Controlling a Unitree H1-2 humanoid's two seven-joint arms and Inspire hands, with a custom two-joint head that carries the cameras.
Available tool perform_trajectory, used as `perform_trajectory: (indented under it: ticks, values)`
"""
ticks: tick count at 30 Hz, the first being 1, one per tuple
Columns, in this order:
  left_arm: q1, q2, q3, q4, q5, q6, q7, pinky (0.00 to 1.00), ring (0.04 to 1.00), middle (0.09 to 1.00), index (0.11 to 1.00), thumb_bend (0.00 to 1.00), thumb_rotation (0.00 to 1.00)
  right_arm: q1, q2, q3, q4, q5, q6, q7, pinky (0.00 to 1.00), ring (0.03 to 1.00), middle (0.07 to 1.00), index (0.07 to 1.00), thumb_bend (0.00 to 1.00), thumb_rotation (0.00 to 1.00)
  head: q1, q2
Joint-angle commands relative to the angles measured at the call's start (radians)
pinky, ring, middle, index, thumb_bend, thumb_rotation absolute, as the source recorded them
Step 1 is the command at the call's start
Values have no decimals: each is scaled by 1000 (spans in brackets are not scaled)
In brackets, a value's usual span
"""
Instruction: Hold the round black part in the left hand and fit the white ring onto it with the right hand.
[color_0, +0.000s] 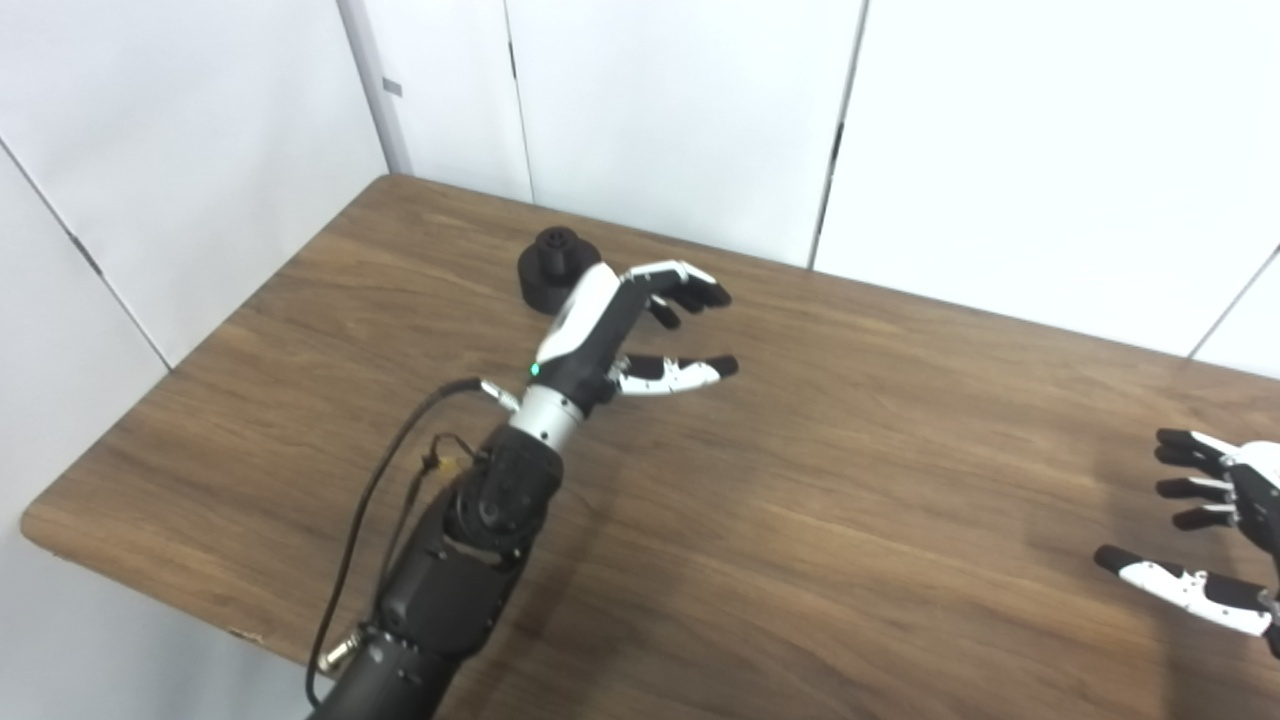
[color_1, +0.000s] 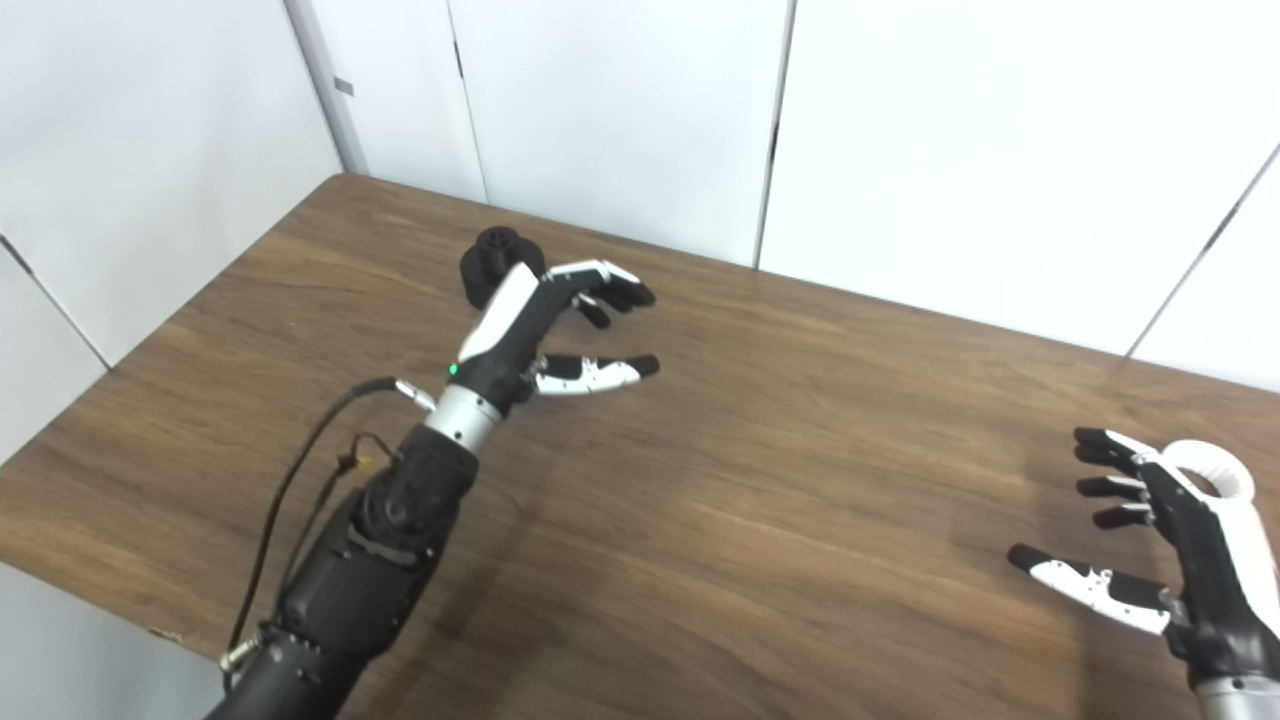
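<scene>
We keep our left hand (color_1: 545, 330) released, fingers spread, beside the round black part (color_1: 492, 262) at its 10 o'clock, ready to grasp it. Our right hand (color_1: 1160, 545) is likewise released; the white ring (color_1: 1212, 472) lies behind it at 1 o'clock.

We see a brown wooden table (color_0: 820, 480) with a rounded corner. Behind it stand plain white wall panels (color_0: 680, 110) with thin dark lines between them. The light is soft and even.
</scene>
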Motion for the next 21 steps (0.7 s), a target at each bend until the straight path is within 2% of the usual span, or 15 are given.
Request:
perform_trajectory:
  ticks: [1, 5, 9, 16, 18, 21]
  values:
    - [-60, 27, 10, -36, 11, 6, 2, 567, 679, 687, 598, 719, 172, -31, -21, -16, -21, 14, -31, -12, 561, 679, 764, 776, 677, 149, 1, 0]
    - [-87, 49, 20, -32, 34, 39, 17, 601, 698, 692, 595, 742, 184, -32, -25, -18, -20, 14, -32, -12, 553, 674, 771, 771, 676, 119, -1, -1]
    - [-110, 63, 28, -25, 72, 59, 34, 588, 712, 715, 598, 748, 189, -32, -31, -21, -17, 21, -40, -10, 557, 673, 766, 770, 675, 112, 0, -1]
    - [-165, 106, 52, 33, 85, 48, 55, 579, 708, 723, 607, 736, 156, -30, -36, -22, -15, 29, -44, -13, 555, 668, 762, 764, 672, 115, 5, -6]
    - [-178, 117, 62, 49, 63, 54, 46, 598, 719, 728, 619, 775, 220, -32, -37, -22, -8, 34, -54, -15, 549, 661, 756, 759, 676, 100, 6, -6]
    - [-189, 131, 62, 58, 60, 73, 32, 645, 752, 755, 643, 820, 308, -29, -36, -21, -24, 31, -26, -7, 559, 670, 755, 762, 671, 90, 7, -5]
